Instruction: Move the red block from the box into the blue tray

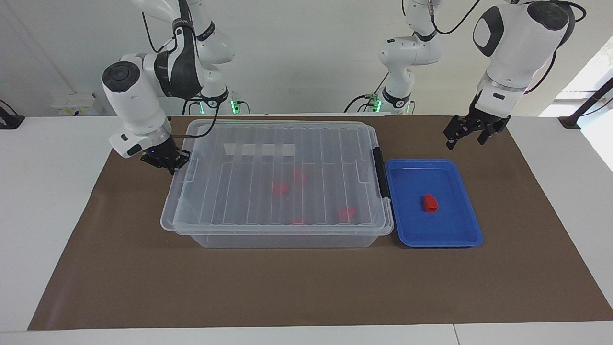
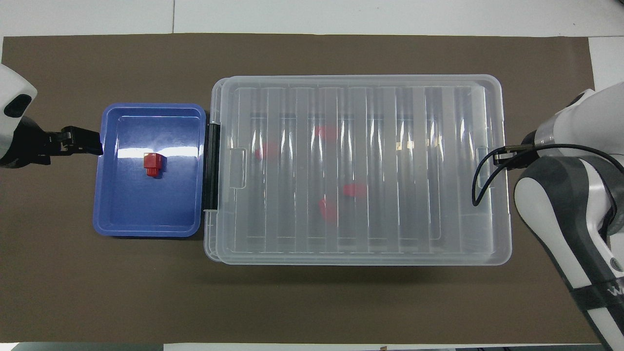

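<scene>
The red block (image 1: 429,203) (image 2: 151,165) lies inside the blue tray (image 1: 460,235) (image 2: 146,231), apart from both grippers. The tray stands beside the black latch (image 1: 380,172) of the clear box (image 1: 239,196) (image 2: 390,229), whose ribbed lid is on. Several red pieces (image 1: 280,188) show through the lid. My left gripper (image 1: 463,142) (image 2: 84,146) hangs open and empty over the mat, just off the tray's rim. My right gripper (image 1: 167,160) is shut on the lid's edge, low at the lid's short end toward the right arm; in the overhead view its wrist hides it.
A brown mat (image 1: 306,287) covers the table, with white tabletop (image 1: 43,201) around it. The box and tray fill the mat's middle strip. Bare mat lies on the side away from the robots and at both ends.
</scene>
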